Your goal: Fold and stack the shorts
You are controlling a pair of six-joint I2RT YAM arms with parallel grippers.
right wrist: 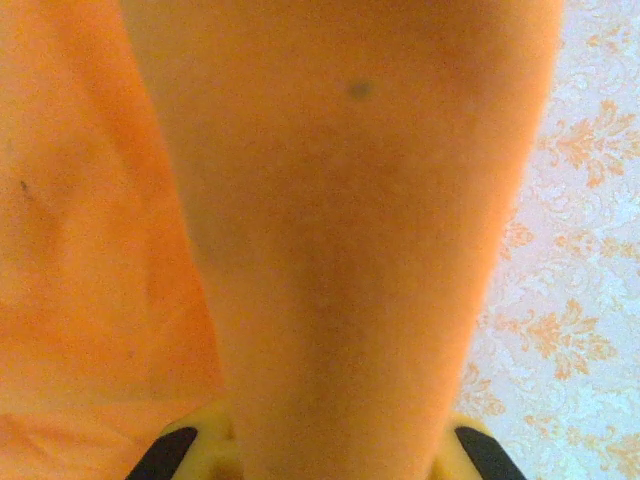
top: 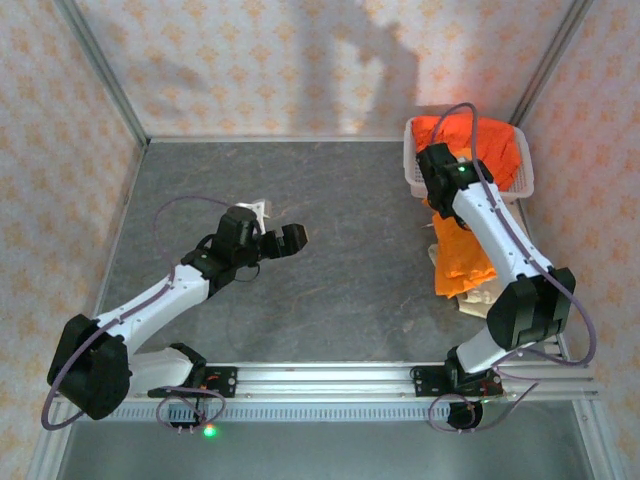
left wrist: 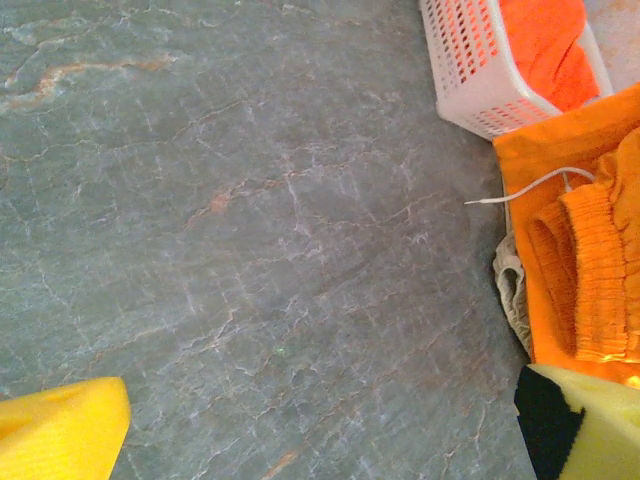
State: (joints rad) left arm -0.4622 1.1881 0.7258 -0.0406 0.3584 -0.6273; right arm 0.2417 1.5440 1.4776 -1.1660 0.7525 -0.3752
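Observation:
In the top view, bright orange shorts are heaped in the white basket at the back right. My right gripper is raised above the front edge of the basket. The right wrist view has orange cloth bunched between the yellow fingers, so the right gripper is shut on orange shorts. A folded pair of orange shorts lies on the table in front of the basket, on top of beige shorts. My left gripper hangs open over bare table at centre left, holding nothing.
The left wrist view shows the basket, the folded orange shorts with a white drawstring, and a beige edge under them. Grey stone-pattern tabletop spreads between the arms. Patterned walls enclose the table.

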